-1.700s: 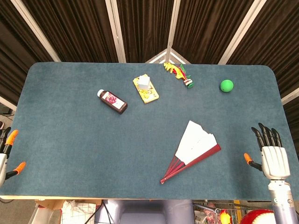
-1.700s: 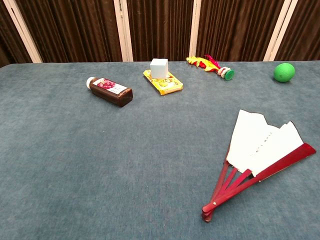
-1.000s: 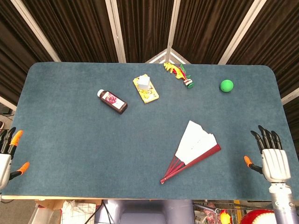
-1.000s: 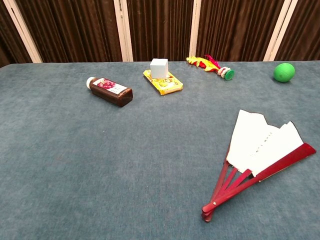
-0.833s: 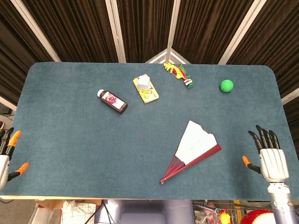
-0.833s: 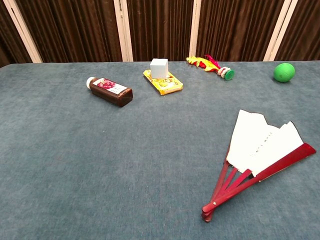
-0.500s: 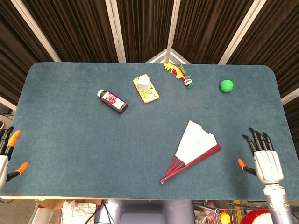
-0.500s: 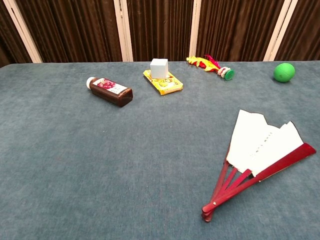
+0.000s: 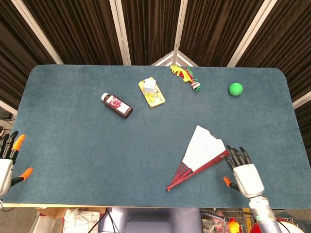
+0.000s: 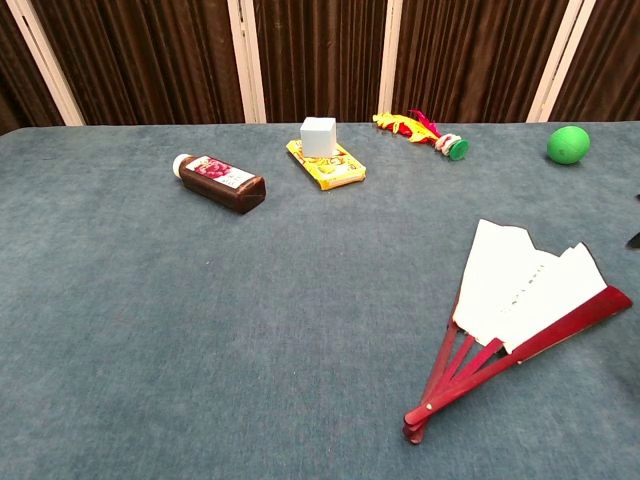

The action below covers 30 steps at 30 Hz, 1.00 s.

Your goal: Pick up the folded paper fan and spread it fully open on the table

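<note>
Head view: no writing is legible on the dark bottle's (image 9: 116,105) pink label or the yellow packet (image 9: 152,93). The paper fan (image 9: 199,156) lies partly spread on the blue felt table (image 9: 73,145), near right of centre, white leaf over red ribs. The right hand (image 9: 245,174) hovers just right of it, palm down, fingers apart, holding nothing. The left hand (image 9: 7,162) sits at the near left edge, fingers apart, empty.

Chest view: a white cube (image 10: 318,137) rests on the packet; the green ball (image 10: 568,144) lies far right.
</note>
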### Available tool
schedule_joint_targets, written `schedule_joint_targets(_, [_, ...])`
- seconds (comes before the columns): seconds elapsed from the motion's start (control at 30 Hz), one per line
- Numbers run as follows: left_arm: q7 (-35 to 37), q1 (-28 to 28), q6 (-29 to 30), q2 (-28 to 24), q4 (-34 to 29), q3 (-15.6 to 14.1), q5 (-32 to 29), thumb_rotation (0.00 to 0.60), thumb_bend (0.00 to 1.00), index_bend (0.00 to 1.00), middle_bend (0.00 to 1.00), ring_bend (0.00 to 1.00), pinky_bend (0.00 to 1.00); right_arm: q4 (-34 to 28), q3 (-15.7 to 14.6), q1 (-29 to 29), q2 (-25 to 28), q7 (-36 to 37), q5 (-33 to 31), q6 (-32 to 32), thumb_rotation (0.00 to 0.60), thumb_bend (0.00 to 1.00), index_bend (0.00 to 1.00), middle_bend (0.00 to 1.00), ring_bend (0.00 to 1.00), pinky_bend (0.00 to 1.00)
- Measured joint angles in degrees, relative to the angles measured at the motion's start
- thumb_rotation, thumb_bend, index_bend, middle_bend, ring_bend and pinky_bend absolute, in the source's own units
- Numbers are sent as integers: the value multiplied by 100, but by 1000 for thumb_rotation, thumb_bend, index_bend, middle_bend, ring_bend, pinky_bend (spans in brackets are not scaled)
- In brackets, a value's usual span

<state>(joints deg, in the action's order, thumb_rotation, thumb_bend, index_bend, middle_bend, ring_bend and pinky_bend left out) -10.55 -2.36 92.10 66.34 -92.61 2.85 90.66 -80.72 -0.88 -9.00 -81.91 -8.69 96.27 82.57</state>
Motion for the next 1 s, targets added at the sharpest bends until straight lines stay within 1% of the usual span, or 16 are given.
schedule_joint_targets(0.17, [-23, -1, -13, 4, -11, 0, -24, 600, 87, 0, 0, 0, 0, 428, 9, -140, -441, -200, 199, -10, 600, 266, 323, 55, 124, 61])
schedule_joint_targets(0.57, [-71, 1, -22, 19, -32, 13, -78, 600, 86, 0, 0, 0, 0, 647, 19, -358, -834, -408, 96, -433, 600, 266, 373, 55, 133, 61])
schedule_joint_targets(0.73, [-90, 2, -32, 25, -40, 16, -102, 600, 86, 0, 0, 0, 0, 766, -2, -417, -944, -449, 80, -524, 600, 266, 410, 55, 139, 62])
schedule_joint_targets(1.0, [-113, -7, -21, 45, -8, 19, -85, 600, 87, 0, 0, 0, 0, 906, -14, -500, -1091, -459, 43, -638, 600, 266, 427, 55, 146, 63])
